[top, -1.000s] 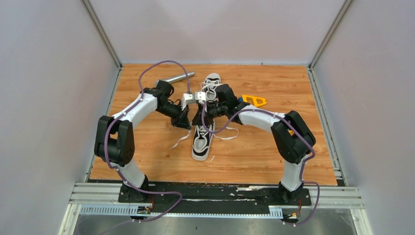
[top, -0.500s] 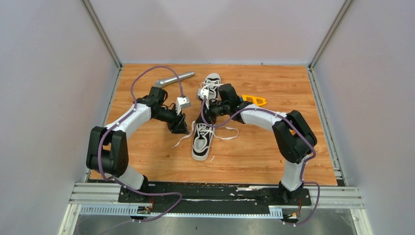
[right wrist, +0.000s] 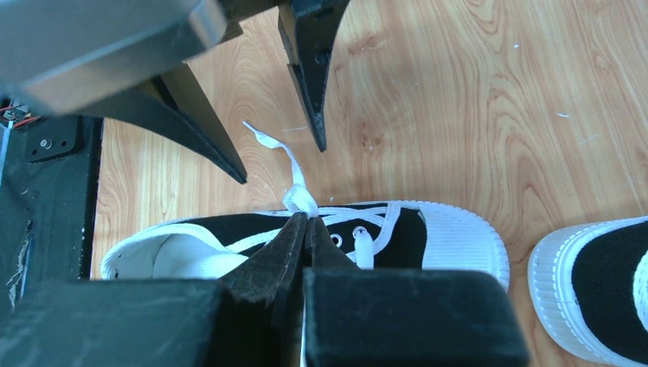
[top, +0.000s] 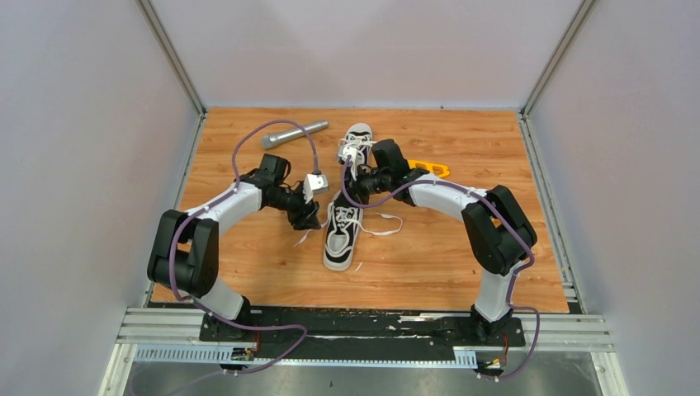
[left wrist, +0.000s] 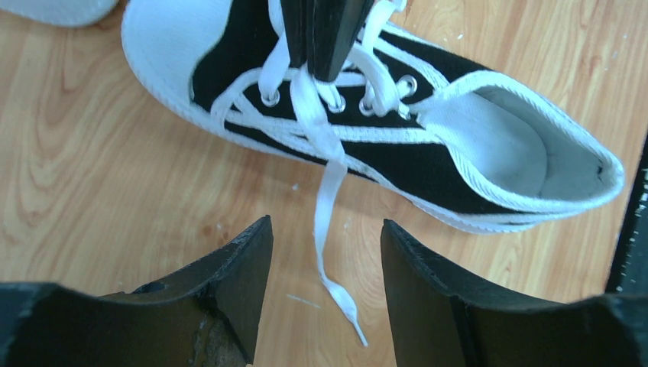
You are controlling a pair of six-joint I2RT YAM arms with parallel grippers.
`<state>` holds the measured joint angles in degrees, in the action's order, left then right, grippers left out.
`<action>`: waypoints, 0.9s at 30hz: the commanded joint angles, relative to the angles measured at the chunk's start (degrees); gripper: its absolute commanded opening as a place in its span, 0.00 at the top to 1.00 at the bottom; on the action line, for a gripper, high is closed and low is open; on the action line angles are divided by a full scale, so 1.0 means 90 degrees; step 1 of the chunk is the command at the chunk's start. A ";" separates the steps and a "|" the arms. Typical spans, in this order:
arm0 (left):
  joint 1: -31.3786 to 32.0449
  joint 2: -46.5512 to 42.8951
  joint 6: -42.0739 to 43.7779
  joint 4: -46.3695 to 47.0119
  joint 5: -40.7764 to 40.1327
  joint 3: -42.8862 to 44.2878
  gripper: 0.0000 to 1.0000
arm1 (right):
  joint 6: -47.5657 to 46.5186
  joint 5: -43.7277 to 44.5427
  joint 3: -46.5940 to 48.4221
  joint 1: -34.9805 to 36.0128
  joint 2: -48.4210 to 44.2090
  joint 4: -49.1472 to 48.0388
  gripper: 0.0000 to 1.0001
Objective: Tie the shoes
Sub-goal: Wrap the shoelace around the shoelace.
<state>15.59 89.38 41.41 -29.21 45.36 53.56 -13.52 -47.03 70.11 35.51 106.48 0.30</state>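
Leftward, beside the near shoe (top: 338, 239), the left arm (top: 239, 194) has come down a little, its jaws now partly open and empty.
On the wooden surface (top: 248, 256), the loose tip of a white lace (left wrist: 328, 183) lies between those open jaws and runs right to the shoe's eyelets. There the right arm (top: 437, 194) has its jaws pinched shut on the lace. The shoe lies heel toward the bases and toe away, so the lace trails crosswise toward the left jaws, which are likely better placed to regrasp it. The far shoe (top: 357, 136) sits beyond, its heel to the near shoe's toe.

Top view looks down from behind; wrist views closely share one shoe (left wrist: 428, 164).
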 commanded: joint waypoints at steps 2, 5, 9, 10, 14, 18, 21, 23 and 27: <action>0.0214 0.0151 0.0357 0.0591 -0.0116 0.0071 0.40 | 0.0175 -0.0078 0.0009 0.0015 -0.0268 -0.0062 1.00; 0.0241 0.0280 0.0641 0.0379 -0.0042 0.0135 0.42 | 0.0226 -0.0087 -0.0001 0.0010 -0.0268 -0.0071 1.00; 0.0278 0.0519 0.0840 0.0273 -0.0094 0.0305 0.44 | 0.0251 -0.0059 -0.0007 0.0015 -0.0278 -0.0091 1.00; 0.0279 0.0640 0.0854 0.0231 -0.0100 0.0355 0.45 | 0.0261 -0.0058 -0.0006 0.0015 -0.0283 -0.0099 1.00; 0.0274 0.0948 0.1153 -0.0259 0.0073 0.0701 0.47 | 0.0290 -0.0049 -0.0040 0.0010 -0.0288 -0.0102 1.00; 0.0224 0.1086 0.1294 -0.0954 0.0318 0.1118 0.48 | 0.0374 -0.0065 -0.0103 -0.0027 -0.0296 -0.0123 1.00; 0.0188 0.0999 0.1526 -0.1034 0.0479 0.1131 0.46 | 0.0598 -0.0117 -0.0137 -0.0117 -0.0280 -0.0204 1.00; 0.0182 0.0967 0.1792 -0.1219 0.0564 0.1141 0.46 | 0.0728 -0.0182 -0.0152 -0.0188 -0.0258 -0.0245 1.00; 0.0190 0.1084 0.1968 -0.1469 0.0598 0.1213 0.49 | 0.0772 -0.0228 -0.0175 -0.0251 -0.0201 -0.0280 1.00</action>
<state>17.47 99.22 55.13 -38.72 48.03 62.43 -8.67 -47.29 68.62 34.09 106.37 0.34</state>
